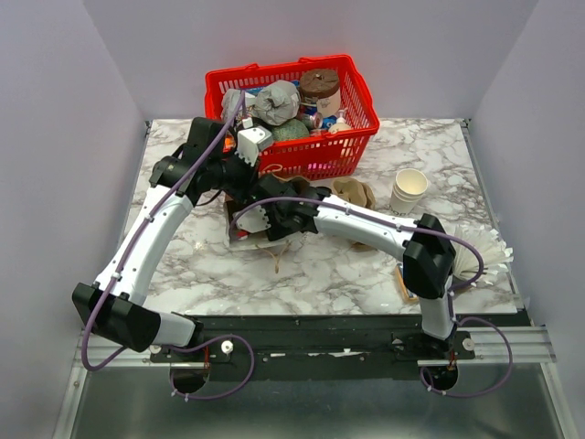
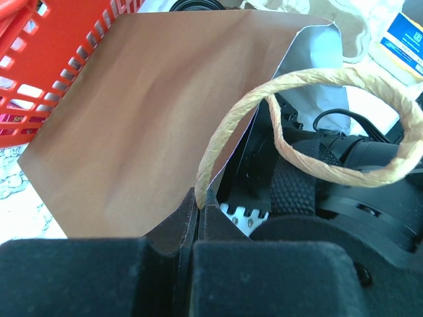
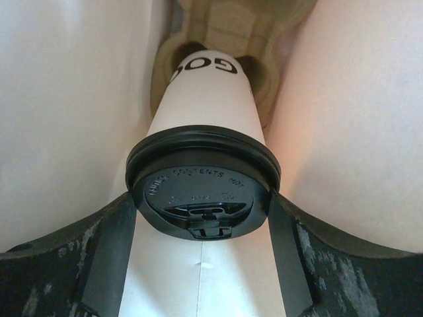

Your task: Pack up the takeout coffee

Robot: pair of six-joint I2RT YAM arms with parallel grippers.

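1. Brown paper bag [image 2: 132, 119]: wraps around the right gripper [image 3: 201, 211], with its pale inner walls close on both sides of the fingers.
2. Pulp cup carrier [image 3: 228, 26]: dead ahead of the right gripper, deep in the bag.
3. Takeout coffee [image 3: 205, 99]: inside the bag, between the right fingers. Its long axis runs along the gripper's reach, black dome lid [image 3: 198, 191] toward the wrist and base pointing away into a carrier well (can't tell if fully seated). The right arm has it; the left is off to the side.
4. Right gripper: spread wide, fingers against the lid rim on both sides. Reads as a grip across the lid.
5. Left gripper [image 2: 198, 214]: pressed together on the bag's edge at the root of the twisted paper handle [image 2: 317, 78].
6. Likely next: seat the cup straight along that axis.
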